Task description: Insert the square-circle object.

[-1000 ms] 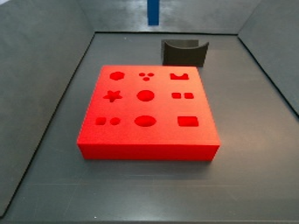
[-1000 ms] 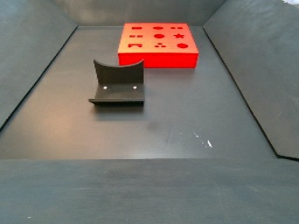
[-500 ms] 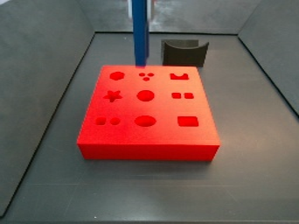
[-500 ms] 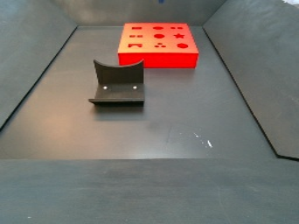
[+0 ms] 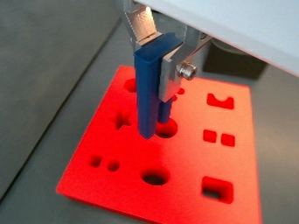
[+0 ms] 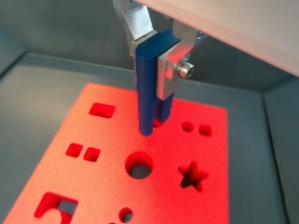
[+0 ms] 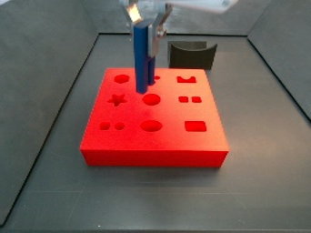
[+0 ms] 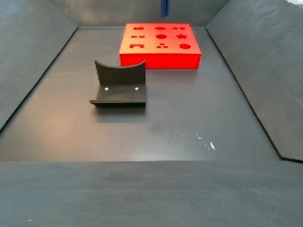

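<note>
My gripper (image 7: pixel 144 13) is shut on the square-circle object (image 7: pixel 142 56), a long dark blue peg of two joined rods, held upright. It shows in both wrist views, the object (image 5: pixel 152 87) (image 6: pixel 149 87) clamped between the silver fingers (image 5: pixel 142 24) (image 6: pixel 140 22) of the gripper (image 5: pixel 159 48) (image 6: pixel 156 44). The object's lower tip hangs over the red block (image 7: pixel 206 146) beside the middle round hole (image 7: pixel 151 98) (image 5: pixel 166 129). I cannot tell whether it touches. A small paired hole (image 7: pixel 112 126) lies at the block's near left. In a side view the red block (image 8: pixel 190 58) shows, with a bit of the object at the top edge, but not the gripper.
The dark fixture (image 7: pixel 192 53) stands behind the block, also shown in a side view (image 8: pixel 119 84) on the dark floor. The block has several other holes: star (image 7: pixel 118 99), large circle (image 7: pixel 151 126), rectangle (image 7: pixel 195 124). Grey walls enclose the floor.
The object has come down and forward in a side view, from the back wall to over the block's middle. The gripper now shows at the top. Block and fixture have not moved.
</note>
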